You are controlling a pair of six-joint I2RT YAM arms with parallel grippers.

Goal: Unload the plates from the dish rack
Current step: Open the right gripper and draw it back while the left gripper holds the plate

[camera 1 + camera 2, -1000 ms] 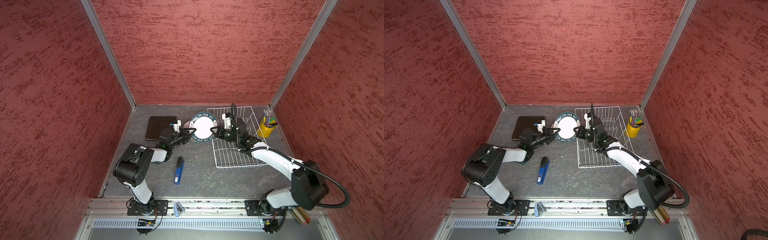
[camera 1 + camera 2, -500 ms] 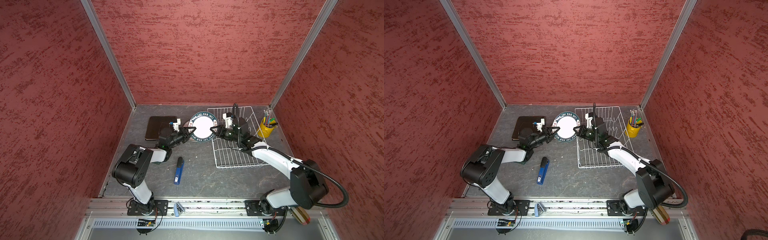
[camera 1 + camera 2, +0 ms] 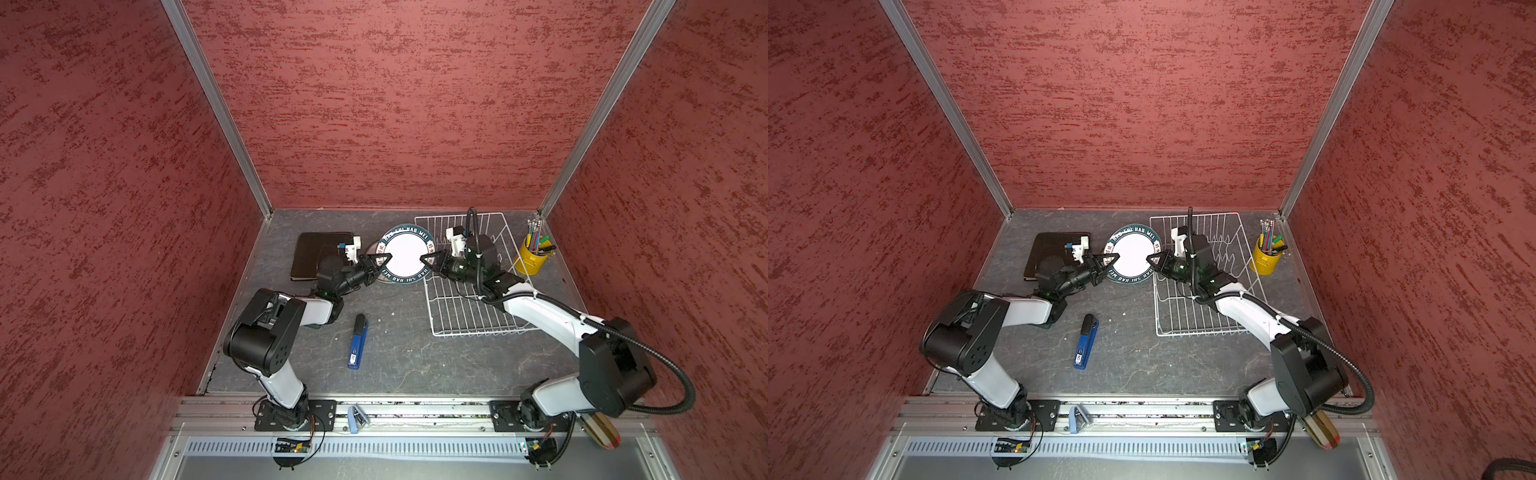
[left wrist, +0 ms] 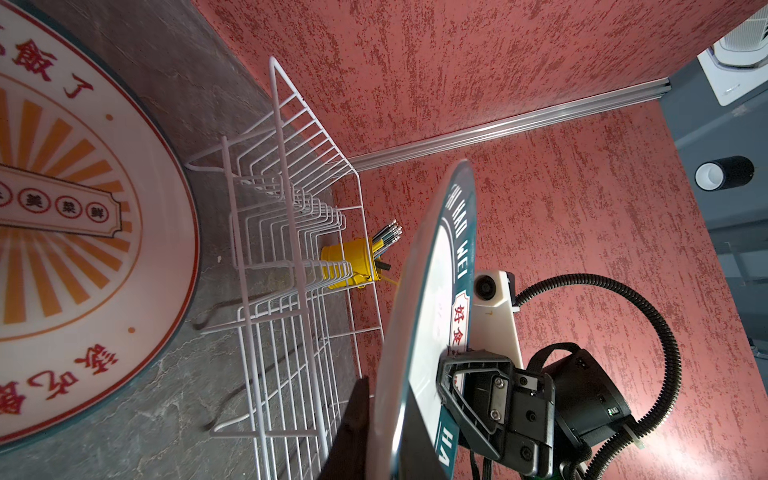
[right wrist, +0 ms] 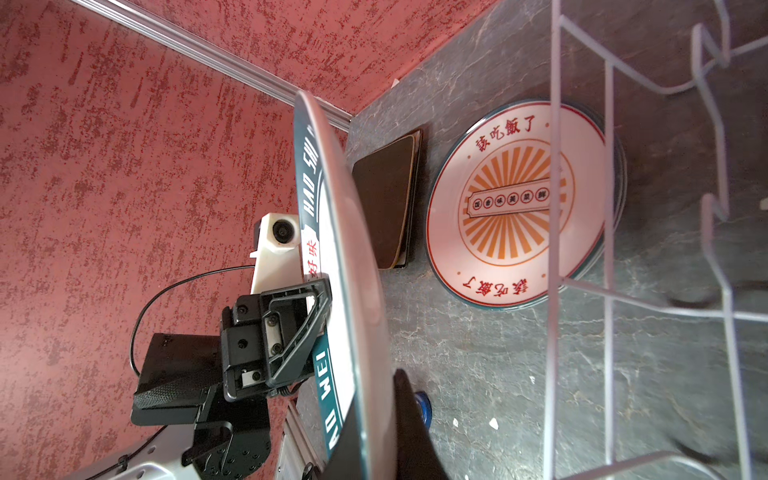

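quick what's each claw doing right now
left claw: closed on the rim of the lettered plate
right claw: at the opposite rim, grip cannot be told

Left claw point(image 3: 384, 262) opposite right claw point(image 3: 424, 261), apart.

We saw the sunburst plate point(image 4: 83, 249) cut off at the left wrist view's edge; in both top views the lettered plate point(image 3: 405, 257) hid most of it.
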